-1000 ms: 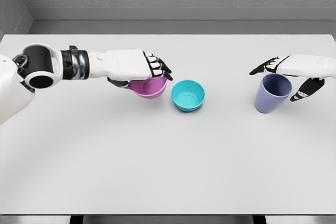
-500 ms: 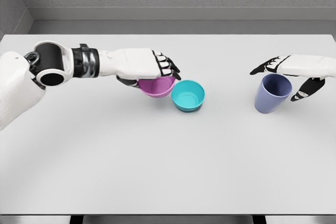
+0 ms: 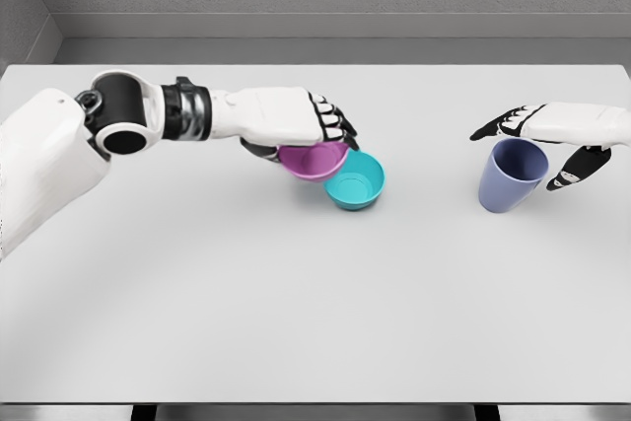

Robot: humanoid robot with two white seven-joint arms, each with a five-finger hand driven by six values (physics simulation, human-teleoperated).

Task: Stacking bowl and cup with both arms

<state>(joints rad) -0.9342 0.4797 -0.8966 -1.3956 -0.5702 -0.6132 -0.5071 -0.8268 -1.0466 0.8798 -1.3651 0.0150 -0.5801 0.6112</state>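
Pink bowl [image 3: 314, 161] overlapping teal bowl's [image 3: 357, 182] rim

One head camera, looking down and forward over the wide, flat, pale grey counter [image 3: 315, 322].

The single view sits above the counter's near edge, which runs along the picture's bottom, and faces its far edge, beyond which a grey wall rises. It stands far enough back to take in nearly the whole counter top, side to side. The white left arm enters from the counter's left side, the right arm from its right side. There is no second view to share any part of the scene.
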